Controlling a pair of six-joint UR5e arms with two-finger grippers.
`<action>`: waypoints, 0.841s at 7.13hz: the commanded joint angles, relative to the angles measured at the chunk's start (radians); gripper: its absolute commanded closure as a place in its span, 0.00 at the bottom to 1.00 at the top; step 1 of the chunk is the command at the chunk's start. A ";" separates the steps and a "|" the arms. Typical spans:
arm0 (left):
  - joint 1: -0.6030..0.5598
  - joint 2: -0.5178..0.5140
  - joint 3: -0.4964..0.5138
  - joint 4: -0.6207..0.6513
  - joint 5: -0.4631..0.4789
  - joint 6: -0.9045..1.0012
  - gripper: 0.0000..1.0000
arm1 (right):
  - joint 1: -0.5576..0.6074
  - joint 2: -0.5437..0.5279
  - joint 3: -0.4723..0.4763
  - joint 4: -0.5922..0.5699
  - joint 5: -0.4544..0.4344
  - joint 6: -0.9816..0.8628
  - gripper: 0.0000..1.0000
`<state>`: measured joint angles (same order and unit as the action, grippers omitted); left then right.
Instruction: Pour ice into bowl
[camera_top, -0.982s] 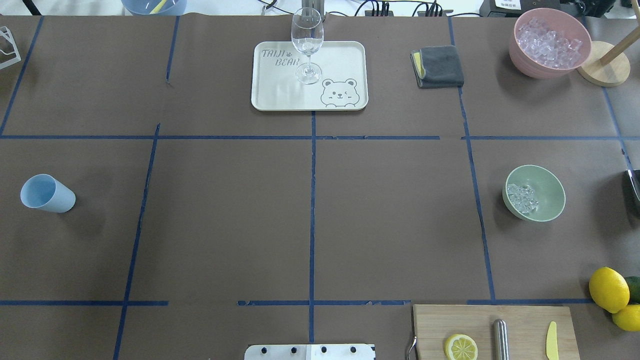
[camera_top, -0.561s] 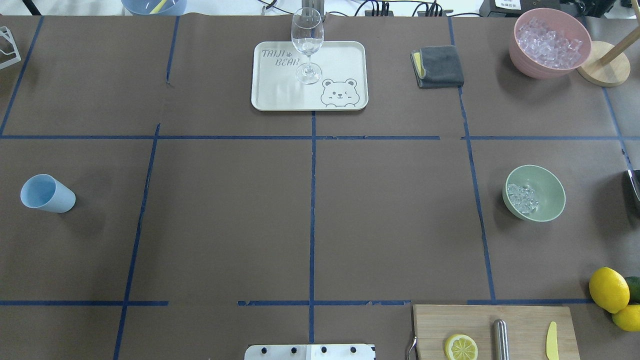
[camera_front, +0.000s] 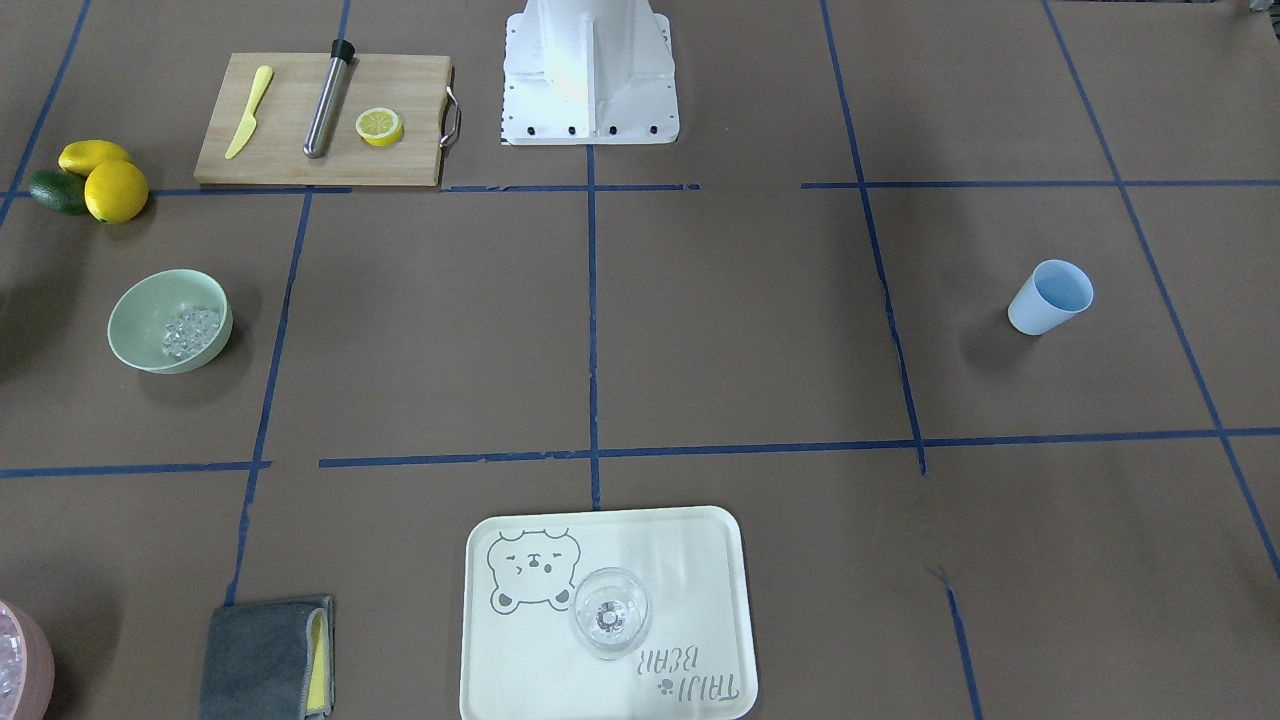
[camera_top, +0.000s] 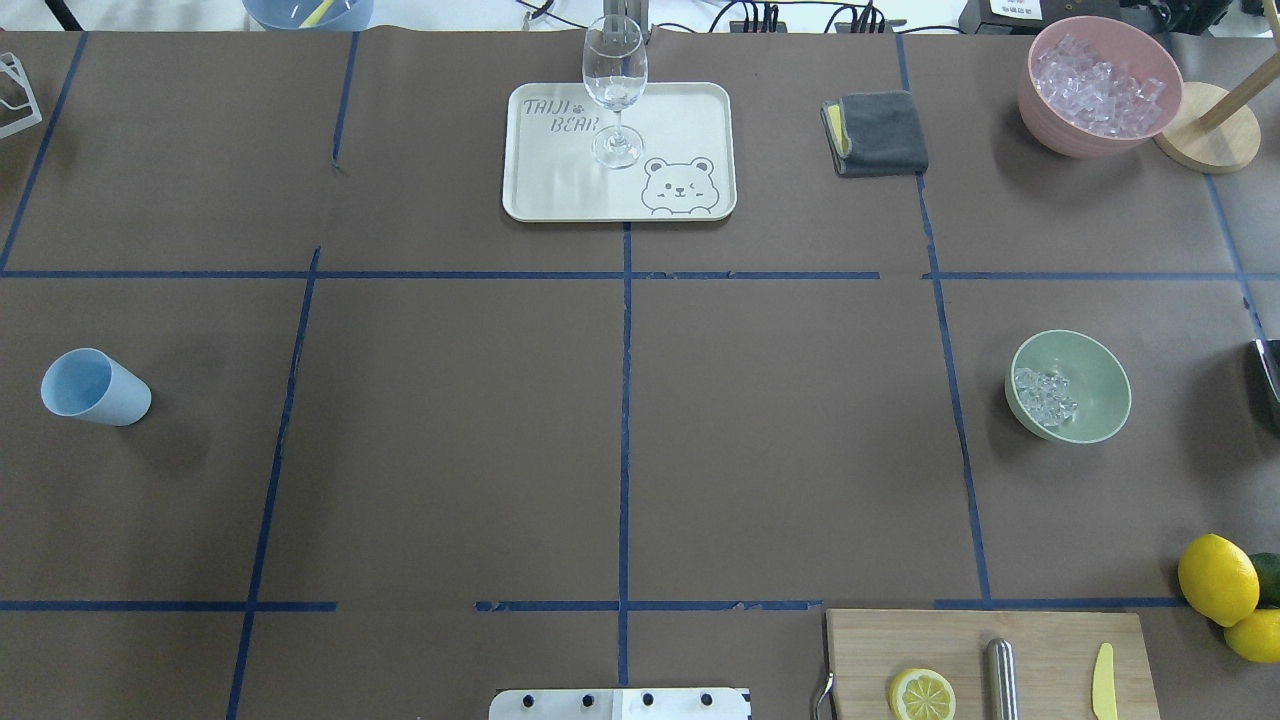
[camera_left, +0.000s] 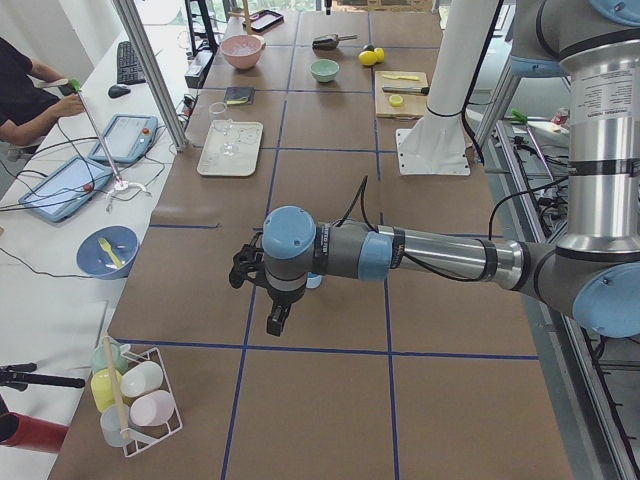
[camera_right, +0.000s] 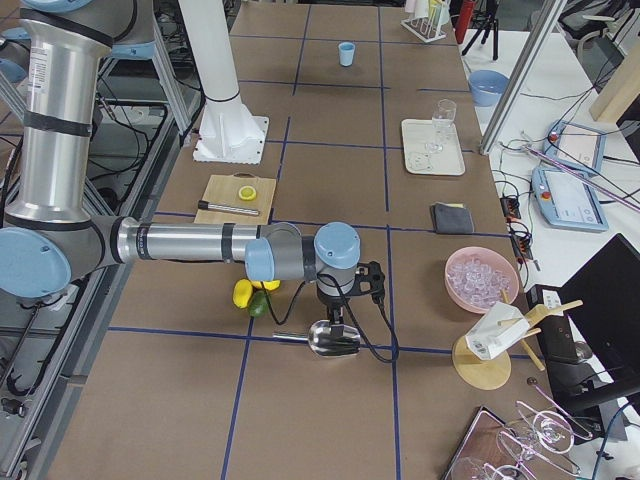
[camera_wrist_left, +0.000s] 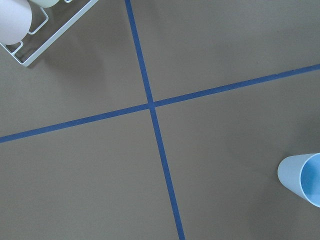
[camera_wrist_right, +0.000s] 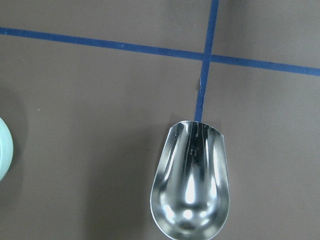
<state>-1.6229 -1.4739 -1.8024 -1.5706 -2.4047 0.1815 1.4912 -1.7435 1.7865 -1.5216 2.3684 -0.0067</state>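
The pale mint-green bowl stands at the table's right side and holds a small heap of clear ice. It also shows in the front view with its ice. Its rim shows at the left edge of the right wrist view. My right gripper hangs over an empty metal scoop right of the bowl. I cannot tell whether it is open or shut. My left gripper hovers near the blue cup. Its state cannot be told either.
A pink bowl full of ice stands at the far right. A wine glass stands on a cream tray. A grey cloth, lemons and a cutting board lie on the right half.
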 joint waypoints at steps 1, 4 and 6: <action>-0.002 0.003 -0.005 0.000 -0.001 0.001 0.00 | -0.002 0.042 0.037 -0.092 0.000 -0.001 0.00; -0.002 -0.005 0.005 0.000 -0.004 0.003 0.00 | -0.003 0.047 0.033 -0.092 -0.003 0.004 0.00; -0.002 0.004 -0.001 0.001 -0.001 -0.002 0.00 | -0.006 0.047 0.039 -0.092 0.003 0.024 0.00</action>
<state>-1.6241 -1.4756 -1.7958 -1.5711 -2.4075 0.1831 1.4864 -1.6971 1.8227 -1.6136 2.3683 0.0072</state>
